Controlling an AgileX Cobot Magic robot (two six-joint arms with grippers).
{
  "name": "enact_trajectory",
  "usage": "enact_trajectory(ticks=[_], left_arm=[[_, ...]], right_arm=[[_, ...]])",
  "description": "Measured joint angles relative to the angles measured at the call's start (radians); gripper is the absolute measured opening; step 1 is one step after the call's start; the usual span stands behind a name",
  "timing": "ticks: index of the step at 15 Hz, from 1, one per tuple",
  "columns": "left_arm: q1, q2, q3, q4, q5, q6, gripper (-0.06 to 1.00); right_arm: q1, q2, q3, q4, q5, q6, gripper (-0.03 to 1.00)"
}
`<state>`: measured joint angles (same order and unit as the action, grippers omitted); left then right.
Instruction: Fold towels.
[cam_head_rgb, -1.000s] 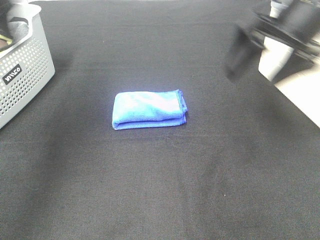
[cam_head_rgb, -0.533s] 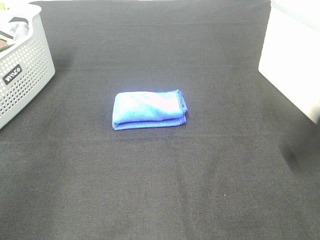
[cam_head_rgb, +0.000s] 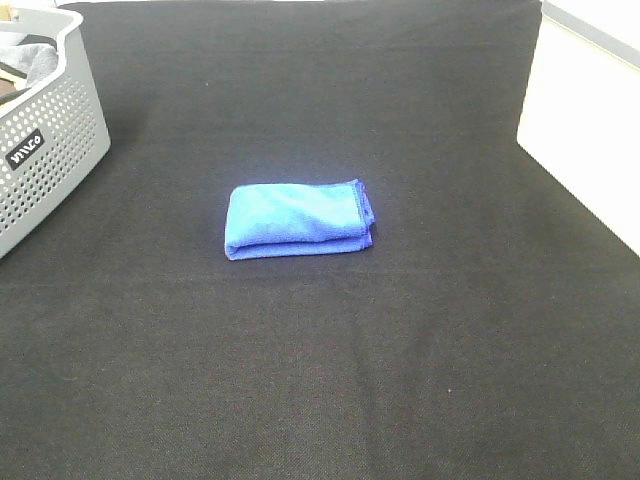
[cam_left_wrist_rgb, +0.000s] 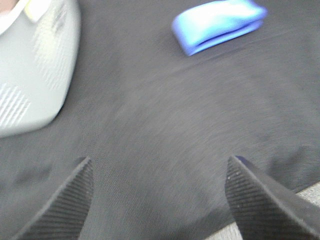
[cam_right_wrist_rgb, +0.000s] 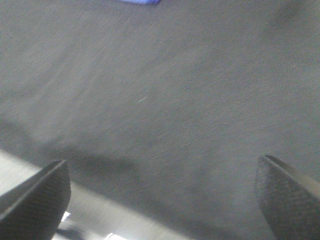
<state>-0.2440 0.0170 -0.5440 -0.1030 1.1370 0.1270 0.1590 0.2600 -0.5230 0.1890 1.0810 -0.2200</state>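
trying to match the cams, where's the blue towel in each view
Exterior high: the blue towel lies folded near the middle of the black cloth.
Left wrist: it shows far beyond the open fingers, beside the grey basket.
Right wrist: only a blue sliver at the frame edge.
Shared landmark: the black cloth.
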Motion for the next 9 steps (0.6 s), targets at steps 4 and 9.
enact_trajectory(ticks=[4,9], left_arm=[[0.000,0.000,0.031,-0.063,-0.067,0.086,0.71],[0.000,0.000,0.034,-0.067,-0.078,0.092,0.71]], right_arm=[[0.001,-0.075,0.013,-0.078,-0.008,0.073,0.94],[0.001,-0.078,0.015,-0.092,-0.009,0.103,0.94]])
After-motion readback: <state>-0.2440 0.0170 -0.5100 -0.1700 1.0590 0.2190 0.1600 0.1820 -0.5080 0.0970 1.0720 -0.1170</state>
